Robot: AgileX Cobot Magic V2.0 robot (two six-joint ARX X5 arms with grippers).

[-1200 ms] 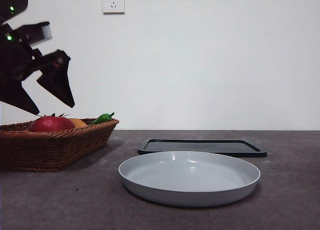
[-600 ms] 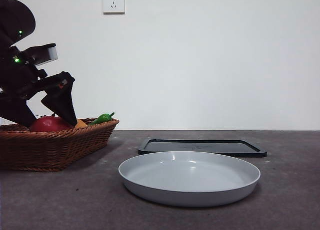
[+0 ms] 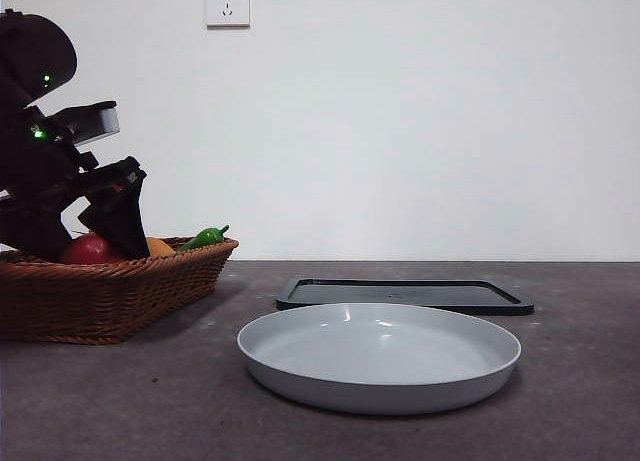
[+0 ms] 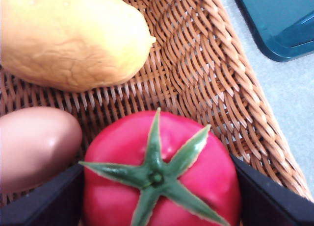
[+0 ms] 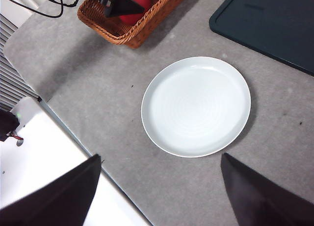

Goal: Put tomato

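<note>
Wicker basket (image 4: 221, 84) cradles the glossy red tomato (image 4: 162, 182), green-stemmed, between the left hand's (image 4: 159, 196) spread jaws.

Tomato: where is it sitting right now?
The tomato lies in the wicker basket at the front view's left, between the left gripper jaws, beside an egg.

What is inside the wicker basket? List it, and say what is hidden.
In the wicker basket: the tomato between the left tool jaws, a yellow lemon-like fruit, a pinkish egg-like item, and a green pepper. The tomato and tool cover the basket floor beneath.
</note>
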